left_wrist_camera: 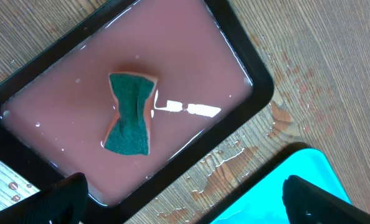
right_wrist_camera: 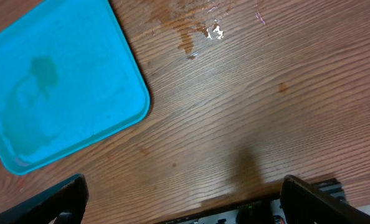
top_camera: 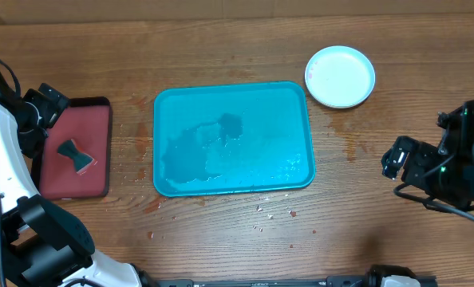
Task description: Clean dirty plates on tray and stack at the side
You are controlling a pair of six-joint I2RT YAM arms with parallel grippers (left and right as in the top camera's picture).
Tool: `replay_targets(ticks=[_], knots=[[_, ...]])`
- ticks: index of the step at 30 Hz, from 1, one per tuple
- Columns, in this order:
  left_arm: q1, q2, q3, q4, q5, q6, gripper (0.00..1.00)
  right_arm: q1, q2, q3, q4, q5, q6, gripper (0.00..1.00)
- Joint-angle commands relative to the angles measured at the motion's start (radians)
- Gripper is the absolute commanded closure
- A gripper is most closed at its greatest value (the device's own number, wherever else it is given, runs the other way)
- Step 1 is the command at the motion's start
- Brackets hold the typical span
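wooden table (top_camera: 221, 48): carries everything in view; wet patches and scattered droplets (top_camera: 262, 209) lie on the wood around the near edge of the tray.

turquoise tray (top_camera: 253, 119): lies at the middle of the table, long side across, between the two arms. a film of water covers its floor, with a darker patch near the centre. one corner shows in the left wrist view, and a rounded corner in the right wrist view.

small black-rimmed tray (top_camera: 93, 127): sits left of the turquoise tray, near it but apart, and holds pinkish liquid.

white plate (top_camera: 340, 76): rests on the bare wood just beyond the far right corner of the turquoise tray, outside its rim. whether other plates lie beneath it cannot be told.

right gripper (right_wrist_camera: 182, 196): jaws spread wide, holding nothing, above bare wood to the right of the turquoise tray. the white plate lies farther out and a little to its left, well apart from it.

left gripper (left_wrist_camera: 185, 196): jaws spread wide, holding nothing, above the small black-rimmed tray, far across the table from the white plate.

sponge (left_wrist_camera: 130, 115): green, pinched at the waist, lying in the pinkish liquid, not touched by the fingers.
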Motion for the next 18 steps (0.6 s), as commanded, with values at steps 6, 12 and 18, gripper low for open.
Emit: replay_targets(ticks=[6, 12, 18], knots=[[0.004, -0.002, 0.007, 0.004, 0.003, 0.003, 0.00, 0.003, 0.023, -0.006, 0.061, -0.002, -0.006, 0.00], [0.004, -0.002, 0.007, 0.003, 0.003, 0.003, 0.00, 0.003, -0.108, -0.006, 0.164, 0.010, -0.011, 0.00], [0.004, -0.002, 0.007, 0.004, 0.003, 0.003, 0.00, 0.003, -0.286, -0.061, 0.296, 0.008, -0.024, 0.00]])
